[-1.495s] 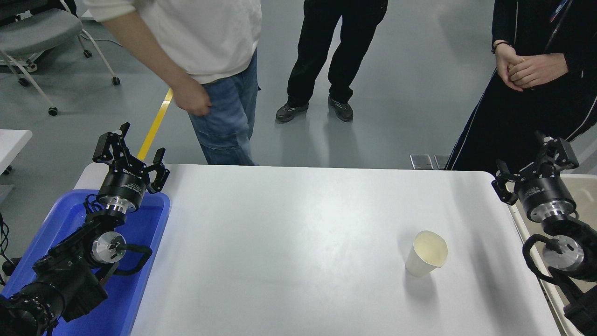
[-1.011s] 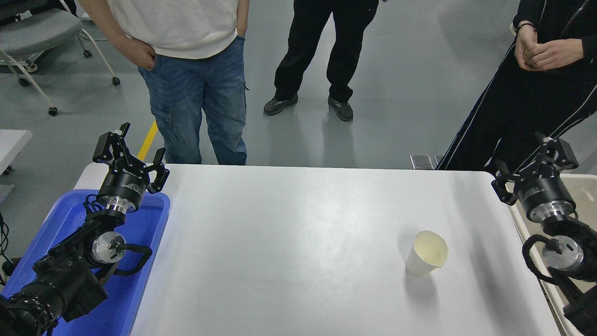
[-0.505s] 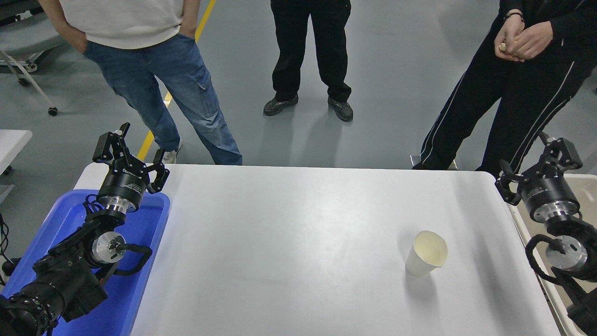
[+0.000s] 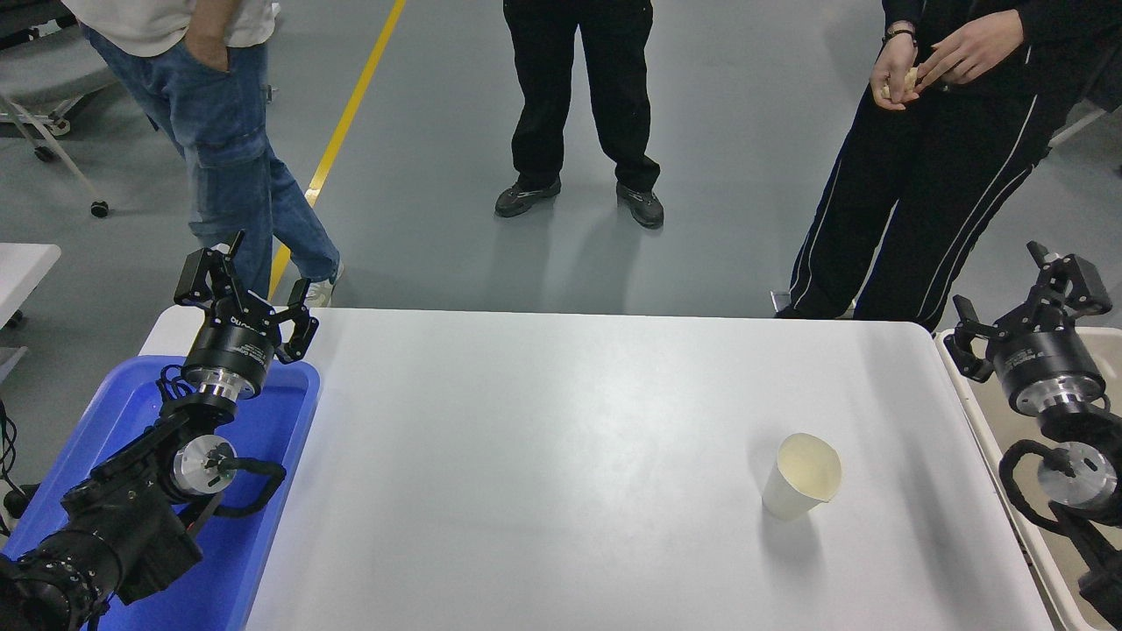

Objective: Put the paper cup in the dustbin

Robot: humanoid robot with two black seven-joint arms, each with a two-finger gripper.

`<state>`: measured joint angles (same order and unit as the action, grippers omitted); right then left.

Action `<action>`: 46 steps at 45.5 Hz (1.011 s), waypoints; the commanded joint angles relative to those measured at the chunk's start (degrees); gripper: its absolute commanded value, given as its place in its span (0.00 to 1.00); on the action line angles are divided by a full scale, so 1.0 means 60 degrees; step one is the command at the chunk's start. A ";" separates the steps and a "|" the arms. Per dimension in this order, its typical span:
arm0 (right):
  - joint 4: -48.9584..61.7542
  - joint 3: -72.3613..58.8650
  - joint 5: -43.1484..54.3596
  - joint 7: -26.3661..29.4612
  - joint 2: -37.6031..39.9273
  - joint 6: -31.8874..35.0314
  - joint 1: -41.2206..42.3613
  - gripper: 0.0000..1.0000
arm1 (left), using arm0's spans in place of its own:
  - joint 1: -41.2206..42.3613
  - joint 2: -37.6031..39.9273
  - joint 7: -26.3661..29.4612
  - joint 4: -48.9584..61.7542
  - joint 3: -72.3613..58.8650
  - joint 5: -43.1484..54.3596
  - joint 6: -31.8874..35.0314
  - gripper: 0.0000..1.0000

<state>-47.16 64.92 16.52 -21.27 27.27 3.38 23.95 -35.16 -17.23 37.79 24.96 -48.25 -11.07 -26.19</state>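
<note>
Plain white paper cup, cream inside, no print, upright on the worktop toward its right side. Right hand hangs released over the beige dustbin, which is cut off at the edge. Left hand released, parked above the blue tray; its lettering is unreadable.

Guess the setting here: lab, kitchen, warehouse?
Most likely a robotics lab or test floor. Grey floor with a yellow line, a wheeled chair, people standing watching, and a white table holding only a paper cup, staged between a blue tray and dustbin.
</note>
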 commanded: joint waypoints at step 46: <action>0.0447 -0.5147 0.0103 0.0015 0.3760 -0.0081 0.2700 0.99 | 0.0000 0.0000 0.0000 0.0000 0.0000 -0.0001 0.0000 1.00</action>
<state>-44.52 50.37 16.52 -21.23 40.51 2.80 30.61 -35.15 -17.23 37.79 24.96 -48.25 -11.06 -26.19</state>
